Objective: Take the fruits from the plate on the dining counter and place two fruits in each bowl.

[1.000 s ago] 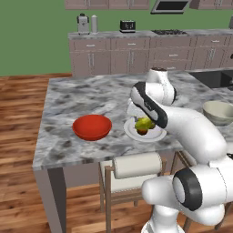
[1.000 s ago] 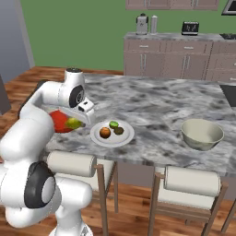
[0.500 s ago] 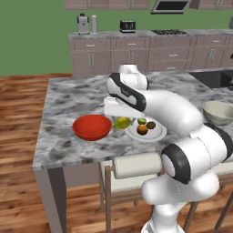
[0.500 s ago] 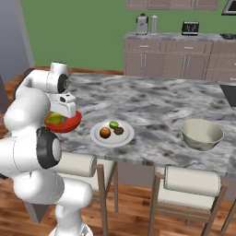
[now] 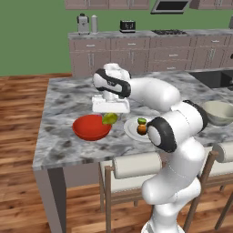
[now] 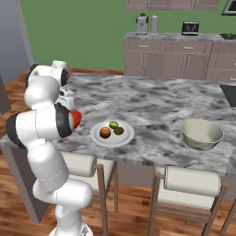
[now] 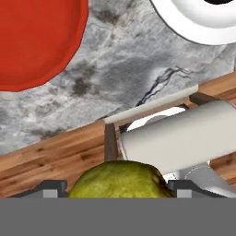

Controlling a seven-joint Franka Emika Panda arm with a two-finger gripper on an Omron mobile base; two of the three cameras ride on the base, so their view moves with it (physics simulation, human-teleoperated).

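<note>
In the left base view, the yellow-green, pear-shaped fruit (image 5: pixel 109 119) is held clenched between the jaws of the white two-finger gripper (image 5: pixel 109 114), just over the far right rim of the glossy, shallow red bowl (image 5: pixel 91 128), presumably so that it can be let fall inside. In the right base view, the round orange (image 6: pixel 105 132), green lime (image 6: pixel 114 124) and brown kiwi (image 6: pixel 119 131) are left on the flat white plate (image 6: pixel 97 137), well to one side of the jaws. In the hand view, the matte, speckled olive pear is seen wedged between the dark fingertips (image 7: pixel 51 188), with the bowl ahead and to the left.
</note>
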